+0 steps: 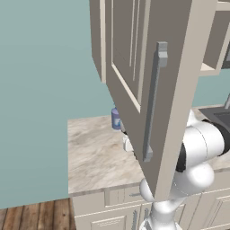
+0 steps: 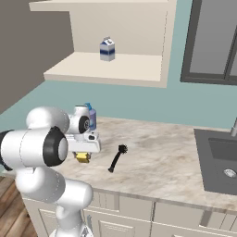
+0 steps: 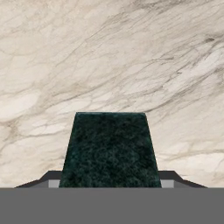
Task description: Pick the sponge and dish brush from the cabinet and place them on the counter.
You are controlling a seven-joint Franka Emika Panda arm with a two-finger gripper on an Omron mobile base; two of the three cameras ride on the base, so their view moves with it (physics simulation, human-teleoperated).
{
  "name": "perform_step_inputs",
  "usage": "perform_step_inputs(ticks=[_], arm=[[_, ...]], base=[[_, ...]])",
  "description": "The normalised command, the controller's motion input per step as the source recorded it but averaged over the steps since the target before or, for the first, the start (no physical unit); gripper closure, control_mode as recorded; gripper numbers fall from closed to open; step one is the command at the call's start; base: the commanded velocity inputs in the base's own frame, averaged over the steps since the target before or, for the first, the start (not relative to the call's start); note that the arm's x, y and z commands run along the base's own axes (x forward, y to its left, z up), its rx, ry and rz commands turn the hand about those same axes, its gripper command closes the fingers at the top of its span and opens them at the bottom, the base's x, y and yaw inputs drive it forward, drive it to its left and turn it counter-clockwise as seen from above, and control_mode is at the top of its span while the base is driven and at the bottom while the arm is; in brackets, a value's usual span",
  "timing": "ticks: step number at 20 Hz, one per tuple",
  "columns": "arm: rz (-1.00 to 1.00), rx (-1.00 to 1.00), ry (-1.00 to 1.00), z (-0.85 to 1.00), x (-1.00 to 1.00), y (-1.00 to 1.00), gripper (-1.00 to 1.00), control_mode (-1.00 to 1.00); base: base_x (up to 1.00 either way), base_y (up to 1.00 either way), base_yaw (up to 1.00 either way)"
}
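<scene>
We noted the tool [image 2: 84, 157] clamped across the yellow sponge with dark green scouring face [image 3: 109, 151], low over the marbled stone surface [image 2: 162, 157], left of the black dish brush [image 2: 117, 158]. Sponge judged light, soft, compressible; best held mid-body.

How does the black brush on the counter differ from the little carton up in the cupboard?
The dish brush is black, long and thin; the carton is white and blue and boxy. The dish brush lies flat on the counter; the carton stands upright on the cabinet shelf, higher up. Both are small and rest free of the robot.
</scene>
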Motion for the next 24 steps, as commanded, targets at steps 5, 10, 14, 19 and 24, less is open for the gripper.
perform_step_inputs(ticks=[5,10,14,19,24], arm=[[0.02,0.0,0.0,-0.08,0.01,0.0,1.0,-1.0],[0.02,0.0,0.0,-0.01,0.0,0.0,1.0,-1.0],[0.02,0.0,-0.04,0.0,0.0,0.0,1.0,-1.0],[0.01,0.0,-0.07,-0.1,0.02,0.0,1.0,-1.0],[0.01,0.0,-0.14,-0.06,0.16,0.0,1.0,-1.0]], base=[[0.0,0.0,0.0],[0.0,0.0,0.0],[0.0,0.0,0.0],[0.0,0.0,0.0],[0.0,0.0,0.0]])
